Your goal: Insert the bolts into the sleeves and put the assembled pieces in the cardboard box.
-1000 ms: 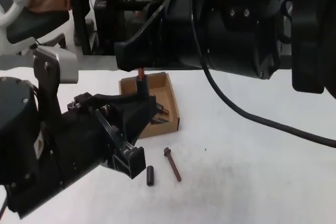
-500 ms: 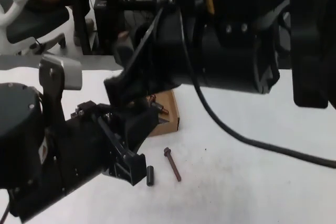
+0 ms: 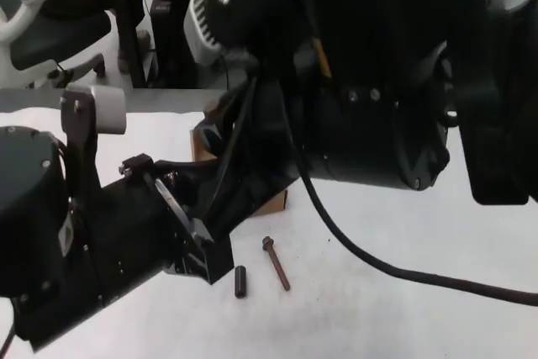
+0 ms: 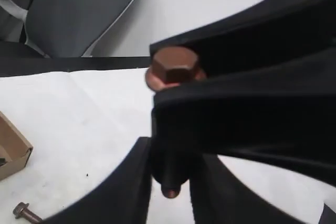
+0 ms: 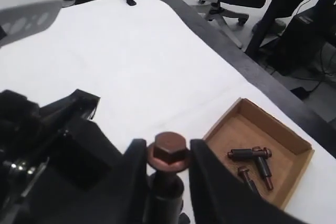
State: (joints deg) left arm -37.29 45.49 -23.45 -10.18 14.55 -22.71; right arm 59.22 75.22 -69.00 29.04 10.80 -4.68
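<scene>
Over the tabletop (image 3: 378,325), near the cardboard box (image 5: 278,127), the right arm (image 3: 370,124) has come down a good way in the last second. A moment ago a stretch of bare copper shank showed beneath its gripper. Now the arm's bulk sits low over the left arm (image 3: 76,250) and covers most of the box.

Seen close, the bolt (image 4: 173,67) has its hex head drawn down toward the black sleeve (image 4: 169,169), and its tip pokes out of the sleeve's other end. I'd judge the insertion as good as finished, with the trip to the box next.

The right gripper (image 5: 167,148) reaches down from above and is clamped on the bolt just under the head. The left gripper (image 4: 170,149) comes in low from the near side and is closed on the sleeve, so both arms share the one piece above the tabletop.

A few finished pieces (image 5: 249,155) already lie in the box. A loose bolt (image 3: 276,264) and a loose sleeve (image 3: 240,282) lie side by side on the tabletop just beside the left gripper, not yet joined.
</scene>
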